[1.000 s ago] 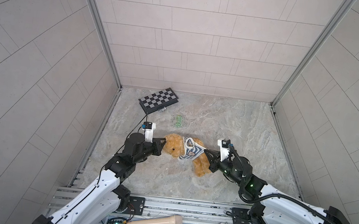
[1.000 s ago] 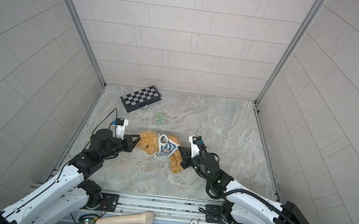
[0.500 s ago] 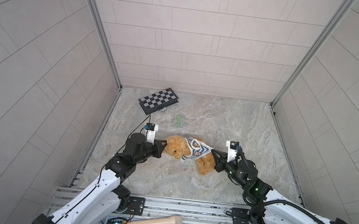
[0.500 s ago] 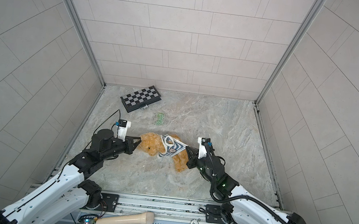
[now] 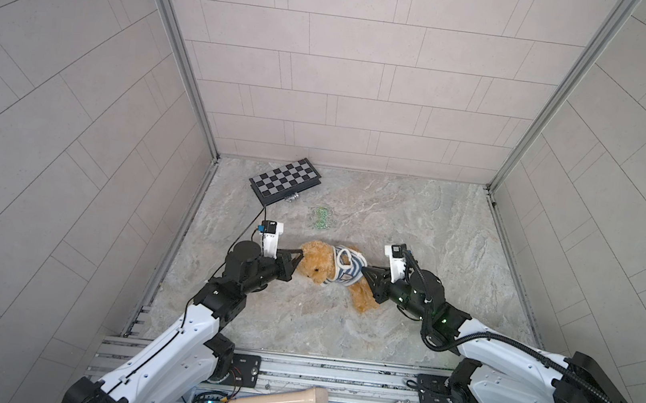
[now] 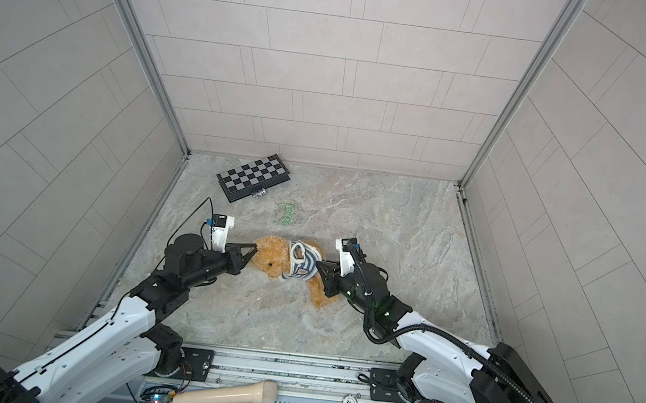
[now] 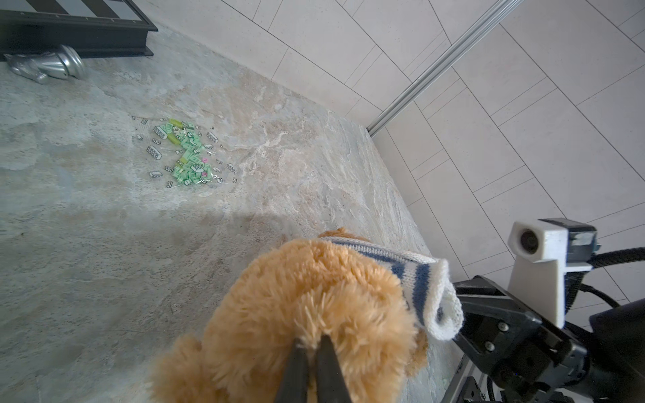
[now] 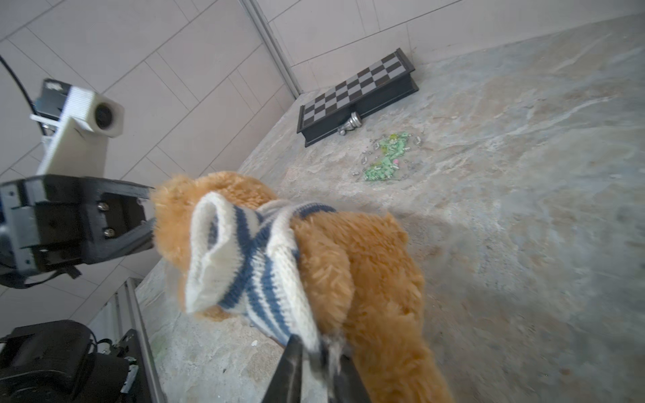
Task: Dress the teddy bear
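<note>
The bear (image 5: 317, 268) lay on the floor (image 5: 414, 230) between both grippers, head toward the left one and legs toward the right. The left gripper (image 7: 311, 343) was pinched tight on the fur of its head. The right gripper (image 8: 316, 352) sat at its waist, jaws narrowly apart with the hem of the striped sweater (image 8: 251, 265) between them; blur hid whether they gripped it.

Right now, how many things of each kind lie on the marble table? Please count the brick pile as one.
Bear: 1
Sweater: 1
Chessboard: 1
Chess piece: 1
Brick pile: 1
Total: 5
</note>
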